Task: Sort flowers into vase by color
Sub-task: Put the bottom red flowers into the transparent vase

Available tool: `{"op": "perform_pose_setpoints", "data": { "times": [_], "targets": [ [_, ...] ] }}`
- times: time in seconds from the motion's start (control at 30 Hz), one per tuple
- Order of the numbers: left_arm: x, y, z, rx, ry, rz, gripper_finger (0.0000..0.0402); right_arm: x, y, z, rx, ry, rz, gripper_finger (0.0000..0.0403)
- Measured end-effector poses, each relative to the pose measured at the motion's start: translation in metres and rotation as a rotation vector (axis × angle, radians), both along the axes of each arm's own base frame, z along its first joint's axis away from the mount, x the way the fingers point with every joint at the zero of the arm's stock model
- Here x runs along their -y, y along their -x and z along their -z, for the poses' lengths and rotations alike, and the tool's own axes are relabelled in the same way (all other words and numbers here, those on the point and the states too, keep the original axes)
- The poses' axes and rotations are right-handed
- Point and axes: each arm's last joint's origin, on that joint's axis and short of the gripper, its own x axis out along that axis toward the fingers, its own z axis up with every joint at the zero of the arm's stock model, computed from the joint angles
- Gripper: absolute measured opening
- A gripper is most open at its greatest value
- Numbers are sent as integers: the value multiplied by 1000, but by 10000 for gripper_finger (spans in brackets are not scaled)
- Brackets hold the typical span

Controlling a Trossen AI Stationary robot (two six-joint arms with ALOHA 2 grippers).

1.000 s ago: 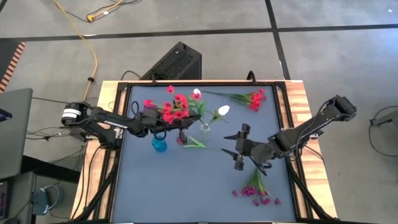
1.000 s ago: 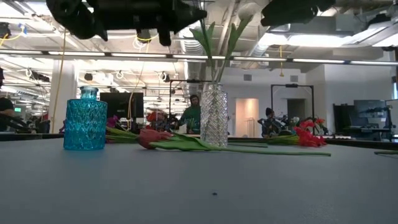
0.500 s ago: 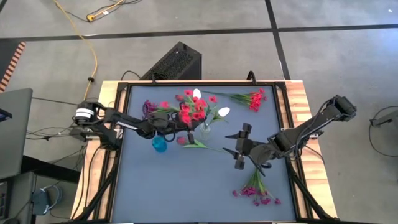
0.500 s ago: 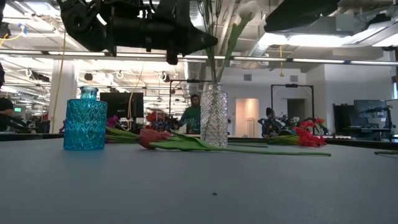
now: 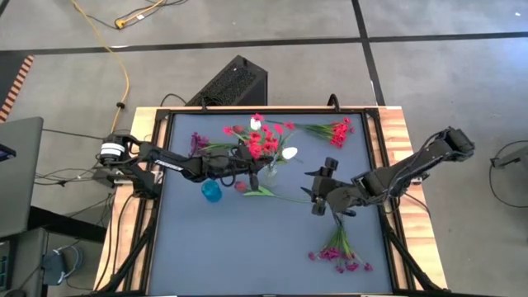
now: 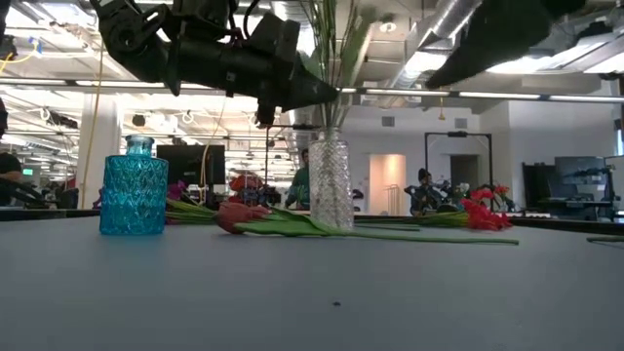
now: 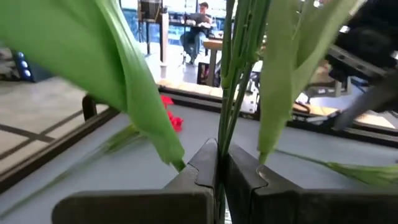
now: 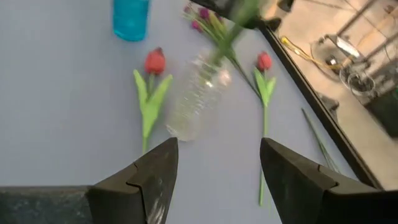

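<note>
My left gripper [image 5: 244,169] is shut on a red blossom sprig [image 5: 260,144], level and right beside the clear vase [image 5: 271,172], which holds white buds [image 5: 289,153] on leafy stems. Left of it stands the blue vase [image 5: 211,191]. A pink-red tulip [image 5: 242,187] lies flat on the mat by the clear vase. Another red sprig [image 5: 334,130] lies at the far right. A magenta cluster [image 5: 342,256] lies at the near right, and a purple one [image 5: 196,142] at the far left. My right gripper [image 5: 316,195] hovers open right of the clear vase. My left gripper pinches the red sprig's thin green stems [image 7: 222,140] between its two fingers. The fingers come in level from the table's left and lie across the stems. The stems rise above the fingers, and the sprig is clear of the table. Whether its lower end touches the clear vase I cannot tell.
The dark mat has a raised frame [image 5: 375,157] around it. Open mat lies toward the near edge, between the blue vase and the magenta cluster. In the right wrist view a second tulip [image 8: 264,62] lies beyond the clear vase [image 8: 196,99].
My left gripper has carried the red sprig toward the table's right edge and down, up to the clear vase, staying shut. The blossoms now hang over that vase instead of left of it. My right gripper has tipped downward and shifted slightly toward the far edge, still open.
</note>
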Motion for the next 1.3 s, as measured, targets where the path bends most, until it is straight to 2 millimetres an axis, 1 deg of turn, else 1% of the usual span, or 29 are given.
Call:
{"op": "perform_pose_setpoints", "data": {
  "times": [0.2,0.37,0.5,0.63,0.77,0.93,1.03,1.17,1.3],
  "targets": [
    [2,0,2,-15,27,18,0,26,19,24,66,-64,75,255],
    [5,0,3,-19,41,28,0,50,39,36,141,-113,132,255],
    [10,-1,4,-32,44,40,0,67,51,38,189,-142,183,255],
    [11,-1,5,-35,67,38,0,86,59,36,225,-127,259,255],
    [10,0,5,-30,84,15,0,111,64,36,233,-111,344,255],
    [10,0,7,-46,105,5,1,151,68,41,197,-178,334,255],
    [10,0,7,-42,113,5,8,177,71,46,198,-214,338,255],
    [10,0,8,-46,122,16,32,209,70,52,175,-289,324,255],
    [12,0,8,-48,129,60,69,233,60,58,97,-308,312,255]
  ]
}}
